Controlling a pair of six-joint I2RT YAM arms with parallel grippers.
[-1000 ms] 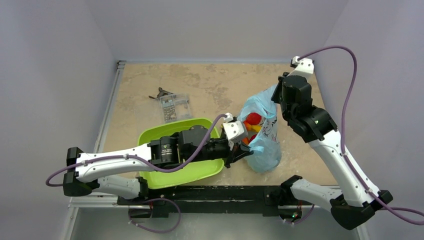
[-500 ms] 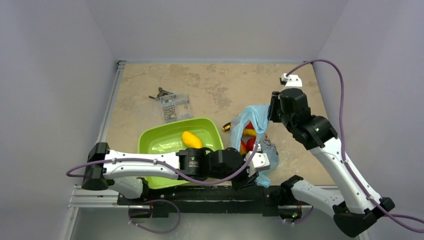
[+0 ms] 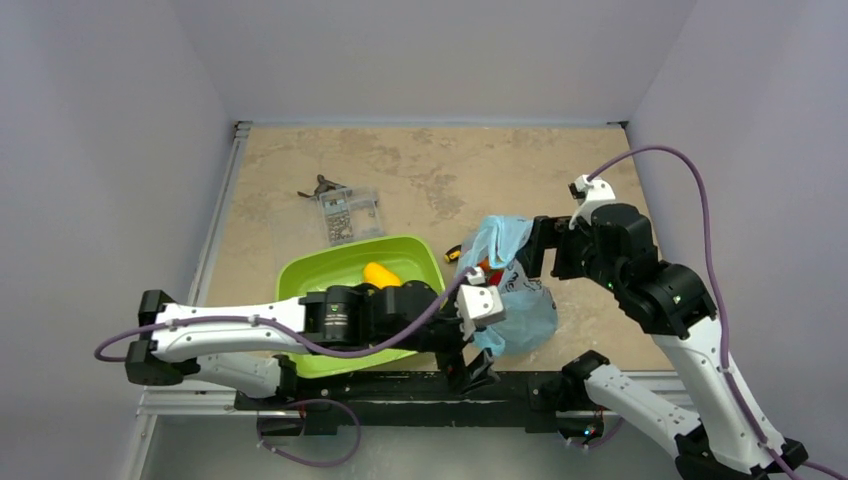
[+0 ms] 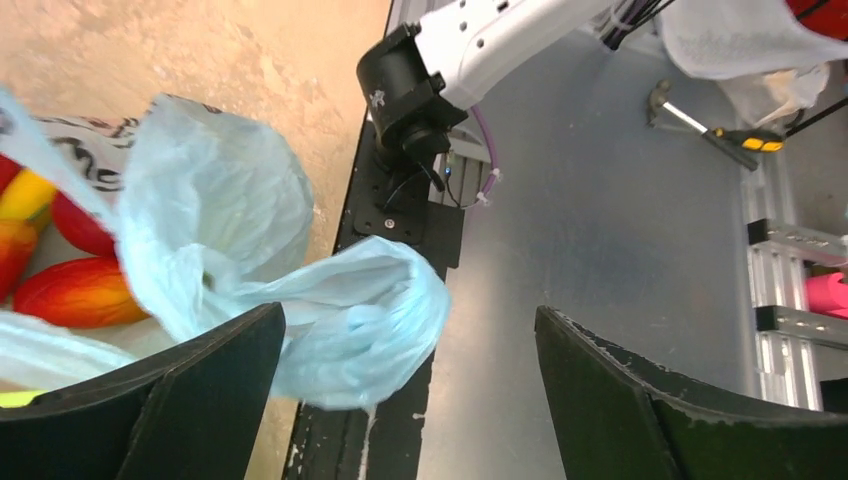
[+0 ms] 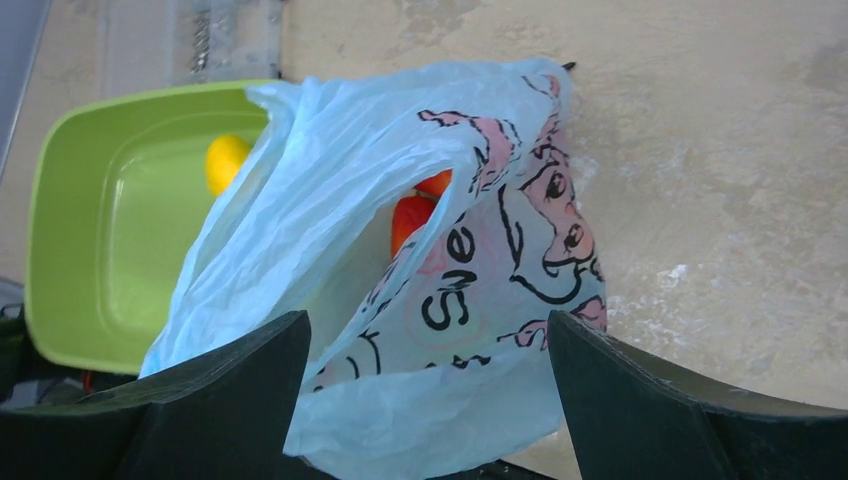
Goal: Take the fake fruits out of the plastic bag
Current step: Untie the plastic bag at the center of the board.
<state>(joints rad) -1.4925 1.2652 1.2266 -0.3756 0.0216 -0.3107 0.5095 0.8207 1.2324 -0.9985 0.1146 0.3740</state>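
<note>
The plastic bag (image 3: 512, 300) is light blue with black and pink print and lies slumped on the table near the front edge, its mouth gaping. Inside it show some of the fake fruits: a red-orange mango (image 4: 78, 296), a red one (image 4: 82, 226) and a yellow one (image 4: 24, 194); red-orange ones (image 5: 408, 216) peek out in the right wrist view. My left gripper (image 4: 410, 400) is open at the table's near edge, and a loose flap of the bag (image 4: 350, 320) lies against its left finger. My right gripper (image 5: 430, 400) is open above the bag (image 5: 470, 300), holding nothing.
A lime-green tray (image 3: 300, 275) stands left of the bag with an orange-yellow oval fruit (image 3: 380, 273) in it. A clear box of small parts (image 3: 350, 215) and a dark clip (image 3: 320, 187) lie behind the tray. A black-and-yellow tool (image 3: 455, 253) lies beside the bag.
Both grippers have opened and let go of the bag, which has sagged onto the table. The left gripper has swung to the near edge; the right has moved toward that edge too.
</note>
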